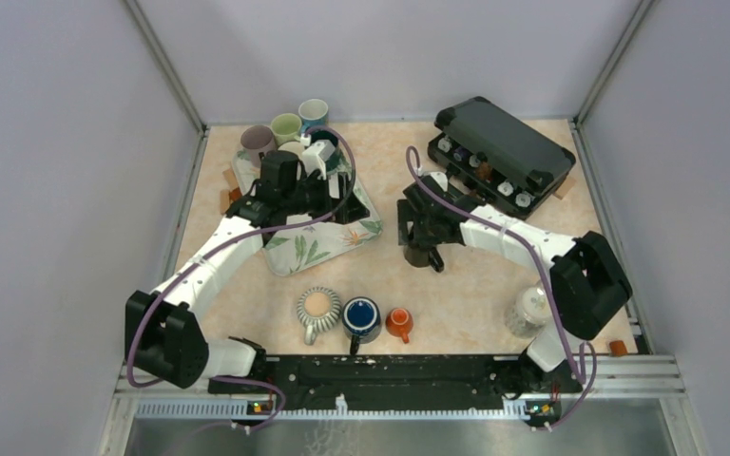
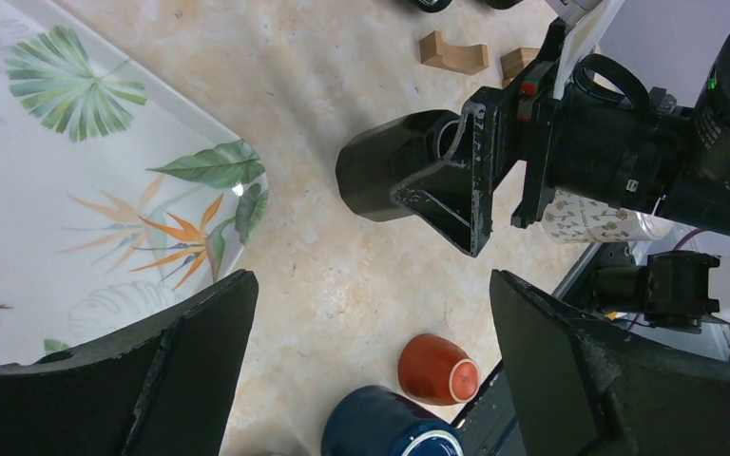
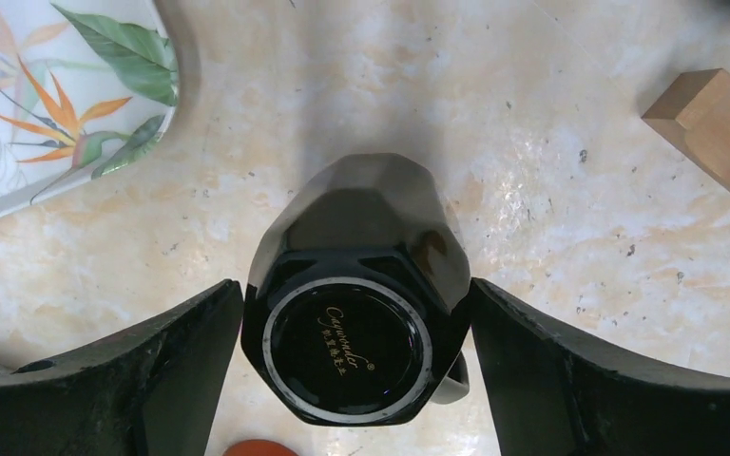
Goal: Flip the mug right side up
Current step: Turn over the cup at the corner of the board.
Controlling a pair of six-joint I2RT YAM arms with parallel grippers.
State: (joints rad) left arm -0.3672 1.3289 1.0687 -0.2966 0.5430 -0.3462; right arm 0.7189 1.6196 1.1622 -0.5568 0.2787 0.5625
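Note:
The black faceted mug (image 3: 356, 285) stands upside down on the marble table top, its ringed base with gold lettering facing my right wrist camera. My right gripper (image 3: 356, 318) straddles it, and its fingers are still open. In the top view the right gripper (image 1: 426, 245) hides most of the mug (image 1: 434, 258). The left wrist view shows the mug (image 2: 380, 176) behind a right finger (image 2: 456, 195). My left gripper (image 2: 371, 313) is open and empty, above the leaf-print tray (image 2: 105, 209) near its right edge; it also shows in the top view (image 1: 342, 204).
A striped mug (image 1: 318, 309), a blue mug (image 1: 362, 316) and a small orange cup (image 1: 399, 323) sit near the front edge. A patterned mug (image 1: 530, 309) stands front right. A black case (image 1: 504, 147) lies at the back right. Several mugs (image 1: 285, 128) crowd the tray's far end. A wooden block (image 3: 713, 133) lies right of the mug.

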